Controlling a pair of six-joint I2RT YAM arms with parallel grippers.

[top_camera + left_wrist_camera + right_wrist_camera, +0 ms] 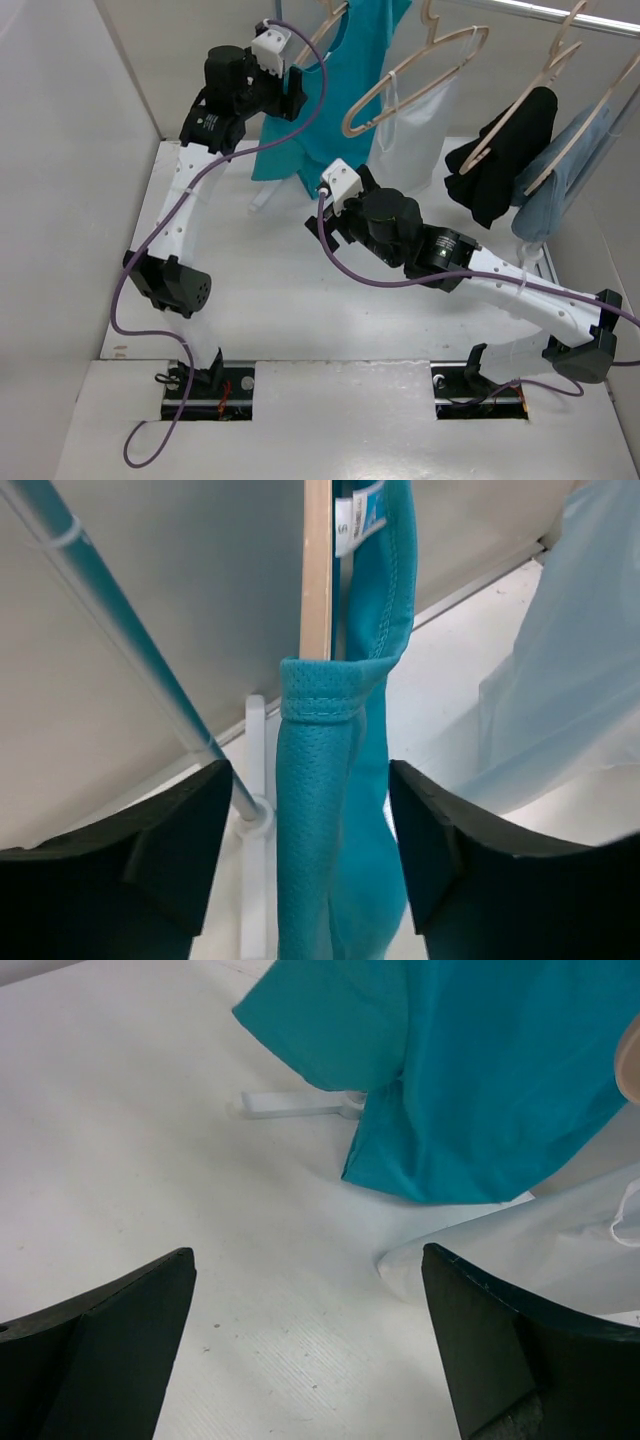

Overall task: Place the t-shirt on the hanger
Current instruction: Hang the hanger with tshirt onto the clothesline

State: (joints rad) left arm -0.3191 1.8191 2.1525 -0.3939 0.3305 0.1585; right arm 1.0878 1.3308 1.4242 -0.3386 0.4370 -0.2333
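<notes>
The teal t-shirt (300, 130) hangs at the back left on the pale wooden hanger (322, 33). My left gripper (298, 88) is raised against its left side. In the left wrist view the hanger's arm (316, 570) stands upright with the shirt's collar (320, 820) draped over its end and the white neck label (360, 515) above. The left gripper (310, 770) is open, with a gap on each side of the fabric. My right gripper (322, 205) hovers open over the table below the shirt's hem (480, 1070), nothing between its fingers (308, 1260).
A second hanger (420, 75) carries a white top (415, 110) just right of the t-shirt. Further right hang a black garment (500, 160) and a pale blue one (570, 180). The rack's pole (130, 650) and white foot (300, 1105) stand by the shirt.
</notes>
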